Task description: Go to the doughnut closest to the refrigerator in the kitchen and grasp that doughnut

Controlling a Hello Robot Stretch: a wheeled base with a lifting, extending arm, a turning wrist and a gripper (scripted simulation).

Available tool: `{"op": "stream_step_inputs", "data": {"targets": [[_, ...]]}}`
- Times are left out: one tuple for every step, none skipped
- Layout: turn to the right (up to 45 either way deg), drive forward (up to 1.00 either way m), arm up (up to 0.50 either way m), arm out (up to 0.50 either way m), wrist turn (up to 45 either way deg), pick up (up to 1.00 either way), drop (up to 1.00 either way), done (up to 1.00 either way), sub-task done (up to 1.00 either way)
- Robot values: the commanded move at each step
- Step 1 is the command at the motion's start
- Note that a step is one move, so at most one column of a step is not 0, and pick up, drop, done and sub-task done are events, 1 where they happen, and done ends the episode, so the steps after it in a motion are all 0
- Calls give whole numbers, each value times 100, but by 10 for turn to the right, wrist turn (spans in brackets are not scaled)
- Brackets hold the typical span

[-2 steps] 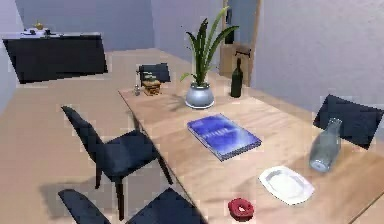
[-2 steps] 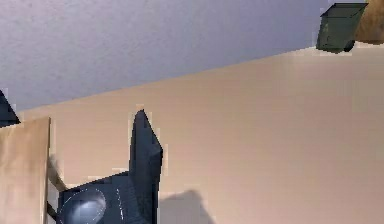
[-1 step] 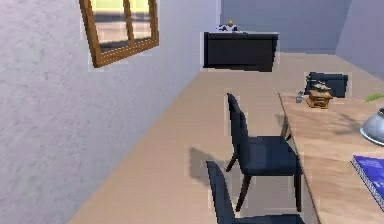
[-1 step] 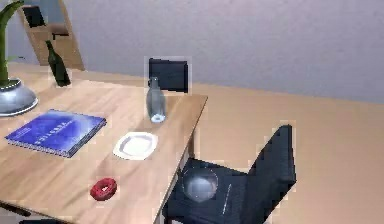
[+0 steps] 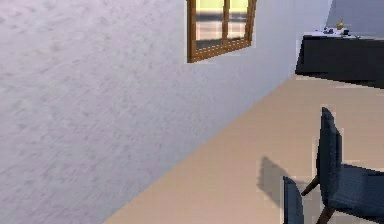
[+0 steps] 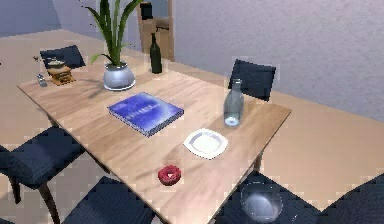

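Hand first: I cannot tell how it is sitting right now, and I cannot tell how near it is to anything, so I am not placing things by it.

A small red round thing (image 6: 170, 176) is lying on the wooden worktop (image 6: 75, 120), close to its edge and just beside a white plate (image 6: 205, 143). It is looking a bit like a doughnut, but I am not sure. A clear bottle (image 6: 233, 104) is standing near the plate, and a blue book (image 6: 146, 112) is lying in the middle. A potted plant (image 6: 118, 72) and a dark bottle (image 6: 156, 55) are standing at the far end.

Ahead, a window (image 5: 222, 28) is sitting high in the wall, and a dark counter (image 5: 340, 58) is waiting far off with tiny things on top. Dark blue chairs (image 5: 345, 180) are standing close by.

I am thinking a few things could go wrong. The robot could be picking the wrong doughnut, because I cannot tell which one is nearest the refrigerator. Its base could be bumping the chairs while turning. A reach for the red thing could be knocking the plate or tipping the clear bottle, since they are sitting so close together.
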Motion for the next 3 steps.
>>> {"op": "stream_step_inputs", "data": {"targets": [[0, 0, 50, 0, 0, 0, 0, 0, 0], [0, 0, 38, 0, 0, 0, 0, 0, 0], [0, 0, 0, 20, 0, 0, 0, 0, 0]]}}
